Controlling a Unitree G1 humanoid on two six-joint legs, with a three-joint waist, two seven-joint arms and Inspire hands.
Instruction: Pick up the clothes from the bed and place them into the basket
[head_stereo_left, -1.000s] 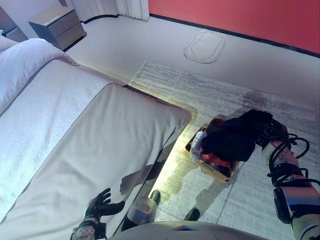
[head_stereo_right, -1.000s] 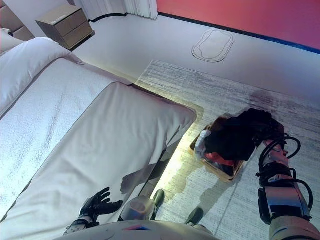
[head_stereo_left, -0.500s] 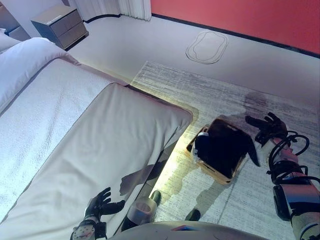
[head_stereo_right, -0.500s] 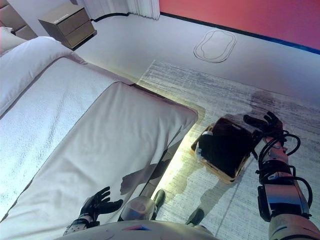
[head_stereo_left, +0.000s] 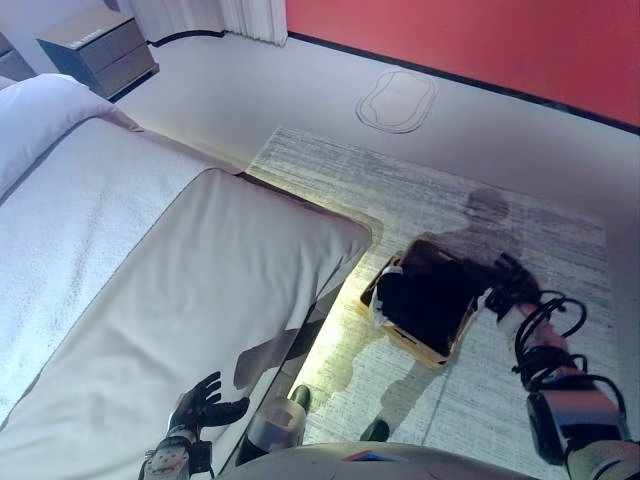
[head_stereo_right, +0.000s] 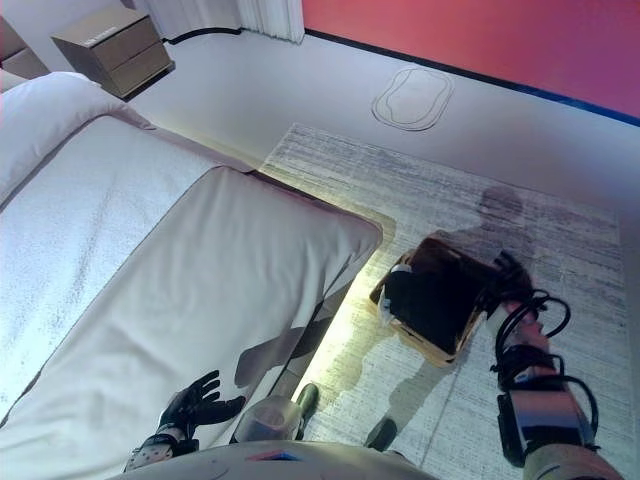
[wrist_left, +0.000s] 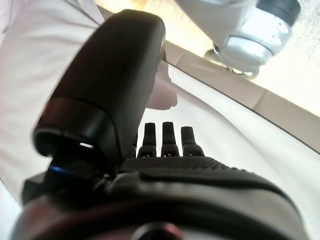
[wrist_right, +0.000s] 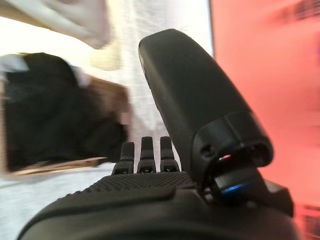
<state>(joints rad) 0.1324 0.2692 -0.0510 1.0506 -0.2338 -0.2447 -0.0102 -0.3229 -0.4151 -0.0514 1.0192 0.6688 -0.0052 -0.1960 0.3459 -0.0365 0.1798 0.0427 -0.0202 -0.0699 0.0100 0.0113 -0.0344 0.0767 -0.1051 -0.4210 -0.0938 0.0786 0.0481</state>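
Note:
A brown basket (head_stereo_left: 428, 347) stands on the rug to the right of the bed's foot. Black clothes (head_stereo_left: 425, 300) fill it, with a bit of white cloth at its left end. My right hand (head_stereo_left: 507, 283) is open beside the basket's right edge, fingers spread toward the black clothes; it holds nothing. The basket and the black clothes (wrist_right: 47, 115) also show past the straight fingers (wrist_right: 142, 150) in the right wrist view. My left hand (head_stereo_left: 200, 404) is open and empty, resting over the foot of the bed (head_stereo_left: 180, 290). No clothes lie on the bed's cover.
A grey patterned rug (head_stereo_left: 420, 190) lies under the basket. A grey nightstand (head_stereo_left: 95, 48) stands at the far left by the pillow (head_stereo_left: 40, 110). A red wall (head_stereo_left: 480, 40) runs along the back. An oval outline (head_stereo_left: 397, 100) marks the floor.
My right hand has let go of the black clothes, which dropped into the basket. The hand then opened and moved in to the basket's right edge. The camera has shifted a little.

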